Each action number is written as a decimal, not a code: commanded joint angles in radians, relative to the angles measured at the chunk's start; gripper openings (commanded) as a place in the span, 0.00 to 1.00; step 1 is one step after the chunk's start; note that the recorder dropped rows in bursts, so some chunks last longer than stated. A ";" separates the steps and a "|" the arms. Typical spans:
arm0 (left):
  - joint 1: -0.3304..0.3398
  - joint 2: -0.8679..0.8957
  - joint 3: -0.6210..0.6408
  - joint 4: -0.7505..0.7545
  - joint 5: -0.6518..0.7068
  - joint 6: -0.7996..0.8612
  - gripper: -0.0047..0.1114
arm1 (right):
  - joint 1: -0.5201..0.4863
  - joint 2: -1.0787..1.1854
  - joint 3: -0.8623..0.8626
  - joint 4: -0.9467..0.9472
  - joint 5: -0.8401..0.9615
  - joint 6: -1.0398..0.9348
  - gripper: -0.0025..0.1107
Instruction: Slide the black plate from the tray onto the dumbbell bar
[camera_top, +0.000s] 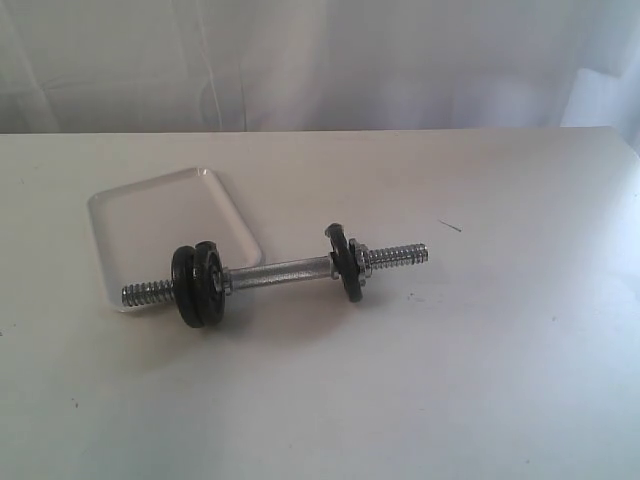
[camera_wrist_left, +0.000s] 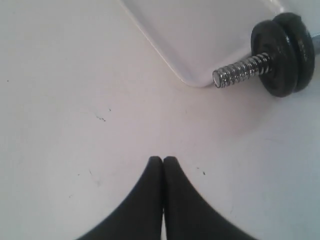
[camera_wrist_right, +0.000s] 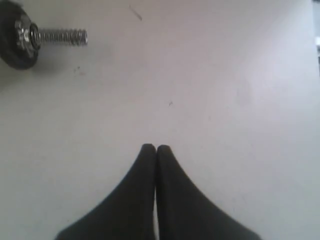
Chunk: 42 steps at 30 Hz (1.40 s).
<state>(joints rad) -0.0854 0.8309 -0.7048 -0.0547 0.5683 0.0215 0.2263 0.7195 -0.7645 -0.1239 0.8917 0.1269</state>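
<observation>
As tips press together — left tool (camera_wrist_left: 163, 159), right tool (camera_wrist_right: 156, 147) — neither holds anything.

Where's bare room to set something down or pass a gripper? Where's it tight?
Bare table spans the near side of the dumbbell bar and right of its threaded end. The tray floor is bare too. Crowded: the bar's left end and two black plates at the tray's near corner.

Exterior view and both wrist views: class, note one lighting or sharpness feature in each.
Exterior view: overexposed backdrop; the shallow glossy white tray nearly vanishes into the white table. Left wrist view: glints on the chrome steel dumbbell bar; black left gripper slightly soft. Right wrist view: even light; black right gripper likewise soft.
</observation>
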 joint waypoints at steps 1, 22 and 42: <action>0.003 -0.157 0.079 -0.010 -0.083 -0.034 0.04 | -0.009 -0.191 0.080 -0.028 -0.116 0.028 0.02; 0.003 -0.831 0.263 0.066 -0.285 -0.048 0.04 | -0.009 -0.720 0.311 -0.001 -0.393 0.028 0.02; 0.003 -0.831 0.571 0.026 -0.594 -0.231 0.04 | -0.009 -0.720 0.540 0.044 -0.715 0.068 0.02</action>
<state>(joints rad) -0.0839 0.0070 -0.2052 -0.0173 0.0561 -0.2005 0.2211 0.0039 -0.2930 -0.0824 0.2668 0.1901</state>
